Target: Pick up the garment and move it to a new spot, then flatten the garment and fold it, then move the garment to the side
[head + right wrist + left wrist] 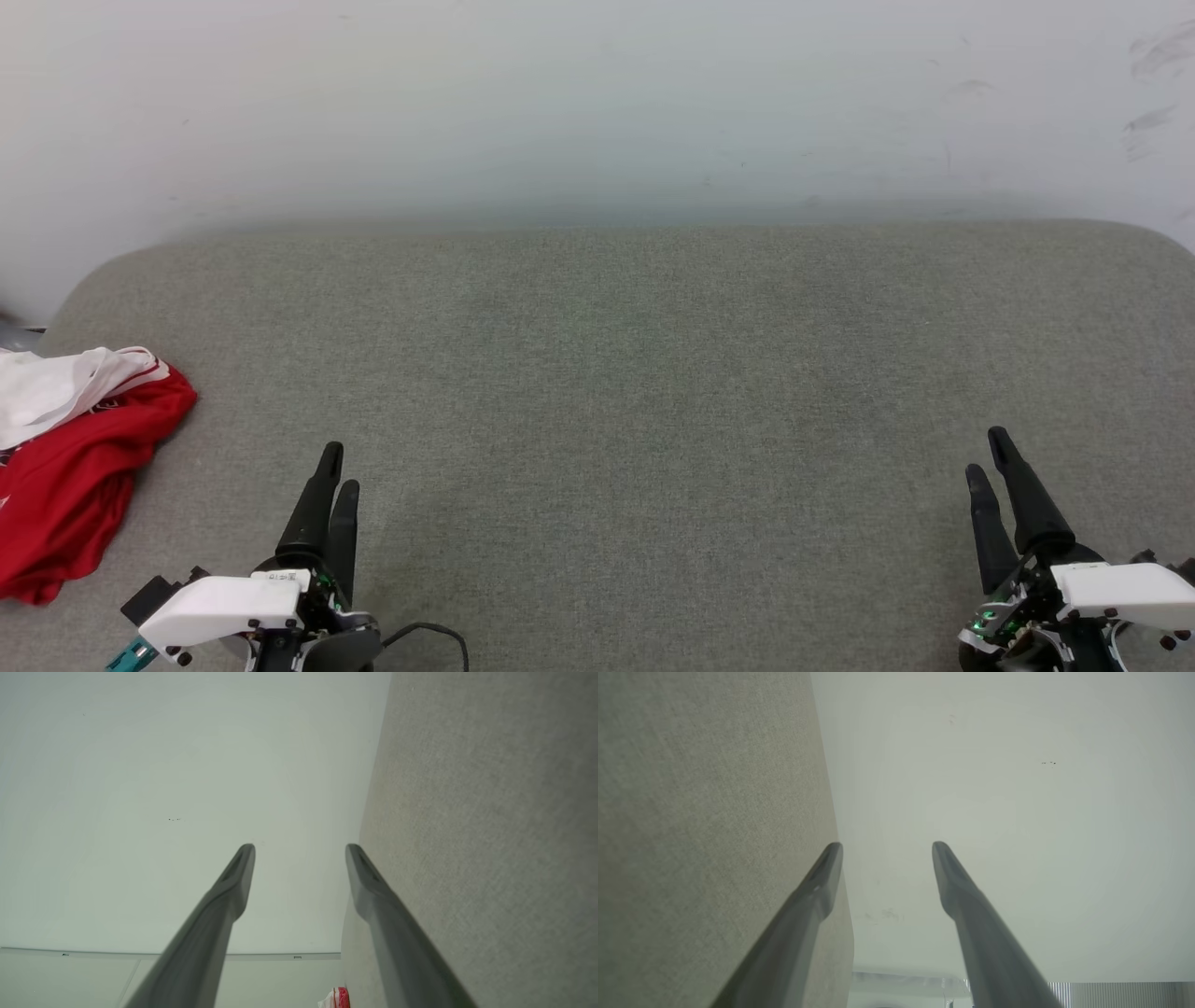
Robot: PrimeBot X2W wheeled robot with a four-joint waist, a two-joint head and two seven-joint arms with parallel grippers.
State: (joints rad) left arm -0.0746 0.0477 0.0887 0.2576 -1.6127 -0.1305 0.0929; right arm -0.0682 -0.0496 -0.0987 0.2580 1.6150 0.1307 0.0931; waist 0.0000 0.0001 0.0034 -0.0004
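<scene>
At the far left of the head view, the garment (70, 467) lay crumpled on the grey pad (653, 373). Its red body was bunched under white cloth, and part of it ran off that view's edge. Near it, to its right, your left gripper (341, 467) sat by the pad's front edge and held nothing. The left wrist view showed its two fingers (822, 882) spread apart. Well across the pad, your right gripper (985, 453) was likewise spread and empty.

The pick-up had not begun, as I judged it. To do it well, you needed to swing the left arm over the heap and come down on a raised fold of red cloth rather than on the flat pad. A firm close on that bunch would have let the shirt lift whole instead of dragging.

The count was one garment, two grippers, four fingers and one pad.
</scene>
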